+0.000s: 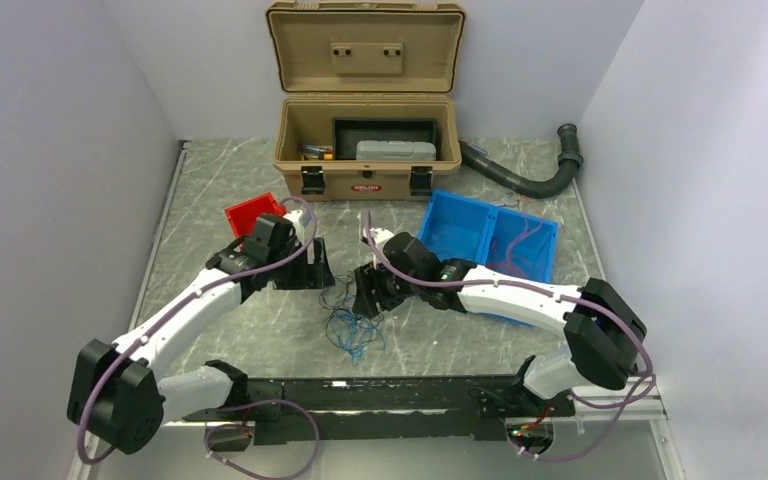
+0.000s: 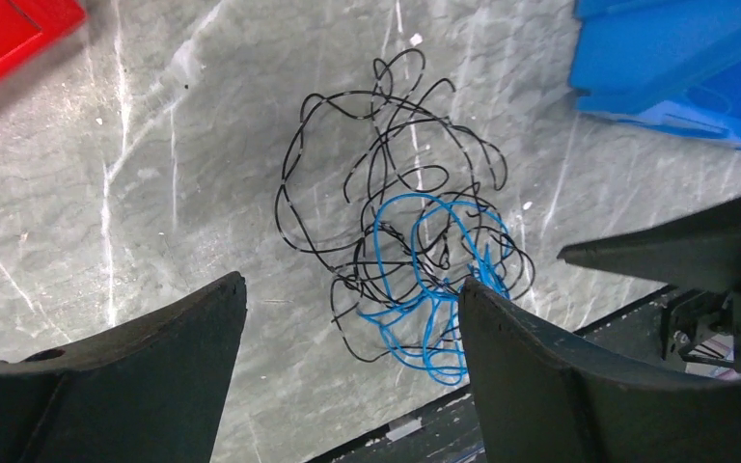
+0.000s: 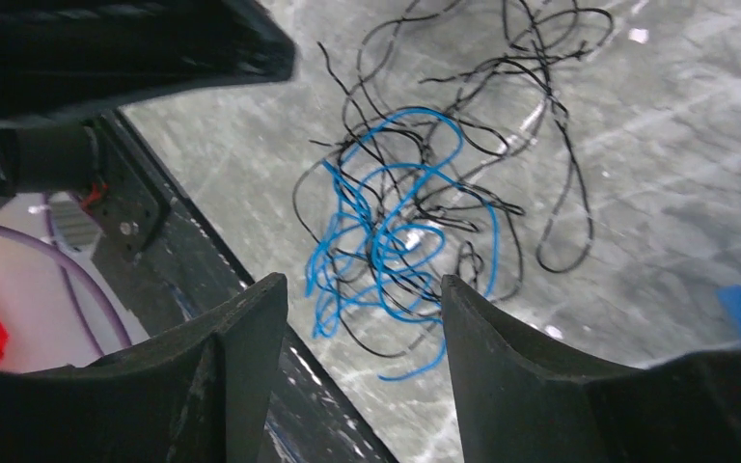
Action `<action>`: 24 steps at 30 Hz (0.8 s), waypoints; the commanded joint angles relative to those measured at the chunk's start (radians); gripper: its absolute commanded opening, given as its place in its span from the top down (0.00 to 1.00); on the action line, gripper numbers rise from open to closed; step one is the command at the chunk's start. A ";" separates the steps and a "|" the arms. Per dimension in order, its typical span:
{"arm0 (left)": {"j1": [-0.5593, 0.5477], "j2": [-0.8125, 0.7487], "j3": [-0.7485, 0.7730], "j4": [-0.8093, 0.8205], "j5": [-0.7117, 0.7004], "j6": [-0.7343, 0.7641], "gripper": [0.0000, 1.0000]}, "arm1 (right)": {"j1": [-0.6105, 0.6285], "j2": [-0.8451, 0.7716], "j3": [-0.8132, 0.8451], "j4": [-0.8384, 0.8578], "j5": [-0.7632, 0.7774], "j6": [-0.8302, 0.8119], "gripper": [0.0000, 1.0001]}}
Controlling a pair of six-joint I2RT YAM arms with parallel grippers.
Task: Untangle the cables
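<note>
The cables (image 1: 350, 320) are a small tangle of thin blue and black wires lying on the grey marbled table between the two arms. In the left wrist view the cables (image 2: 400, 246) lie ahead of my open, empty left gripper (image 2: 352, 289). In the right wrist view the cables (image 3: 415, 207) lie just beyond my open, empty right gripper (image 3: 362, 289). From above, the left gripper (image 1: 315, 272) is just left of the tangle's top and the right gripper (image 1: 370, 295) just right of it. Thin red wires (image 1: 530, 240) lie in the blue bin.
A blue two-compartment bin (image 1: 490, 240) stands at the right and a red bin (image 1: 250, 215) at the left. An open tan toolbox (image 1: 365, 150) stands at the back, a black corrugated hose (image 1: 520, 175) to its right. A black rail (image 1: 390, 400) runs along the near edge.
</note>
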 commanded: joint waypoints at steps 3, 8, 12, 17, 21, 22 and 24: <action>0.003 0.068 0.000 0.091 0.011 -0.017 0.18 | 0.027 0.062 0.014 0.138 -0.020 0.092 0.37; 0.004 0.071 0.010 0.071 -0.041 -0.022 0.16 | 0.044 0.142 0.026 0.141 -0.003 0.117 0.43; 0.004 0.048 0.015 0.050 -0.077 -0.013 0.17 | 0.060 0.145 0.019 0.131 0.022 0.126 0.63; 0.004 0.023 -0.002 0.074 -0.053 0.006 0.19 | 0.063 -0.050 -0.076 0.178 0.058 0.137 1.00; 0.002 -0.017 -0.025 0.114 -0.033 0.001 0.19 | 0.064 -0.161 -0.085 0.108 0.076 0.072 1.00; 0.003 -0.033 -0.038 0.139 -0.019 -0.001 0.19 | 0.063 -0.179 -0.084 0.084 0.067 0.051 1.00; 0.001 -0.056 -0.062 0.191 0.022 0.000 0.20 | 0.063 -0.208 -0.084 0.056 0.031 0.003 1.00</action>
